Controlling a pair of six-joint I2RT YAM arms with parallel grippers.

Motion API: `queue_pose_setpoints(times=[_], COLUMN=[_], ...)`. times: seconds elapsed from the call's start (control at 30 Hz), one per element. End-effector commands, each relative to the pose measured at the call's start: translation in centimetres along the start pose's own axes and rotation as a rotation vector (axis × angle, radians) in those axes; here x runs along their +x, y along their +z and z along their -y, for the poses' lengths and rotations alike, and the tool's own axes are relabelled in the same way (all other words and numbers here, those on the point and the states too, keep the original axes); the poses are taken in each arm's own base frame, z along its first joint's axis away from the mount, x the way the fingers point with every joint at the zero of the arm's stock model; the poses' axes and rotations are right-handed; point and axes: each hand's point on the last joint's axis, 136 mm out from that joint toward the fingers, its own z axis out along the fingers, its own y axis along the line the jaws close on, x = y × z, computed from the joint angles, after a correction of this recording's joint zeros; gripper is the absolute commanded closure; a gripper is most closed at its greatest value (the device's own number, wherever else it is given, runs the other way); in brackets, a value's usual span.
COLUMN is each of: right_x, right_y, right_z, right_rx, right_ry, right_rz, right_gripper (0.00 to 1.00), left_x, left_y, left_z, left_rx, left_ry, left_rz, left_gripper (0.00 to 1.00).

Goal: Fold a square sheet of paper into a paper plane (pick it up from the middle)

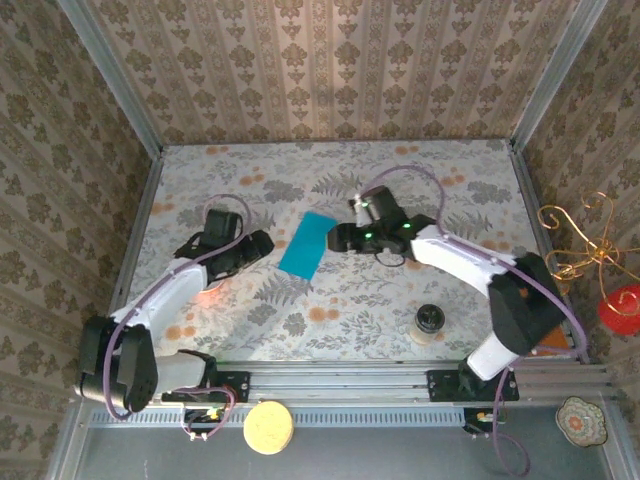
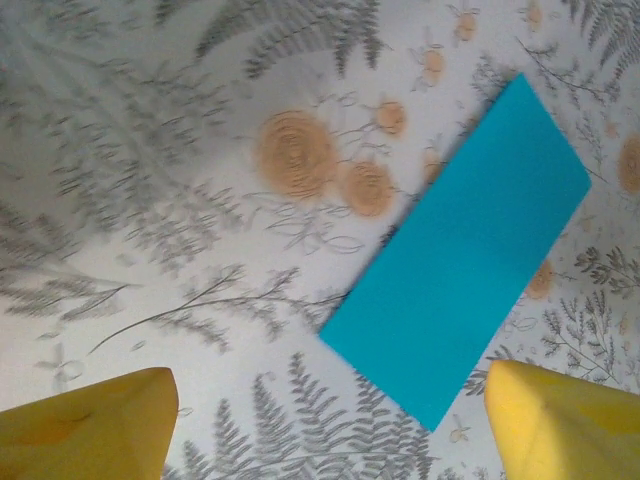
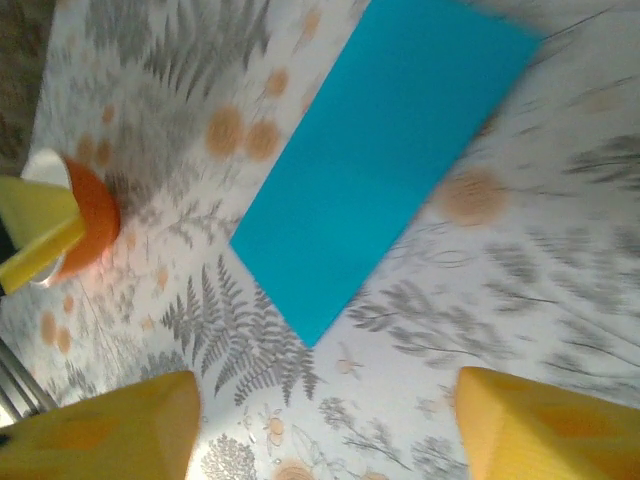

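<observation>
The teal-blue sheet of paper (image 1: 310, 244) lay flat on the floral table (image 1: 420, 190), close to its middle, as one long narrow rectangle (the long axis ran from near-left to far-right in the overhead view). No edge or corner of it appeared lifted. My left gripper (image 1: 266, 243) was just to the left of the sheet and pointed at it. In the left wrist view its yellow fingers (image 2: 90, 425) were spread wide and gripped nothing, and the sheet lay beyond the tips, with its nearest corner close to the right-hand finger. My right gripper (image 1: 334, 238) was just to the right of the sheet, facing the left one, so the sheet lay between the two. Its fingers (image 3: 540, 425) also stood apart and held nothing, and the sheet lay ahead of them. Neither gripper touched the paper. A small round jar (image 1: 430, 322) stood on the near-right part of the table, well apart from the sheet.
</observation>
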Motion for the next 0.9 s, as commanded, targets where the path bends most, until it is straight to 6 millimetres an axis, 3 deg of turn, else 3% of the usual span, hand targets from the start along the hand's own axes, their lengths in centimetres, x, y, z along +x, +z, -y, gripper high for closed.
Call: queue_pose_setpoints(times=[0.0,0.23,0.4,0.53,0.67,0.87], right_x=[1.0,3.6,4.6,5.7,7.4,10.4], right_y=[3.1,8.8,10.7,11.5,11.8,9.5], right_z=[-2.7,-4.5,-3.2,-1.7,0.4,4.0], right_rx=[-0.007,-0.009,0.034,0.075,0.126,0.189], right_ry=[0.002,-0.015,-0.006,-0.024,-0.049,-0.118], right_rz=[-0.030,-0.146,-0.203,-0.259,-0.318,-0.410], right_gripper=[0.44,0.56,0.56,0.56,0.55,0.55], left_x=[-0.5,-0.8,-0.8,-0.7,-0.8,-1.0], left_y=[-1.5,-3.1,-3.1,-2.8,-2.6,-2.2], left_z=[0.0,-0.5,-0.1,-0.2,-0.2,1.3], left_rx=[0.052,0.059,0.077,0.075,0.054,0.092], left_ry=[-0.044,-0.038,-0.025,-0.023,-0.033,0.003], left_rz=[0.023,0.047,0.043,0.028,0.017,-0.006], left_gripper=[0.18,0.14,0.11,0.01,0.00,0.00])
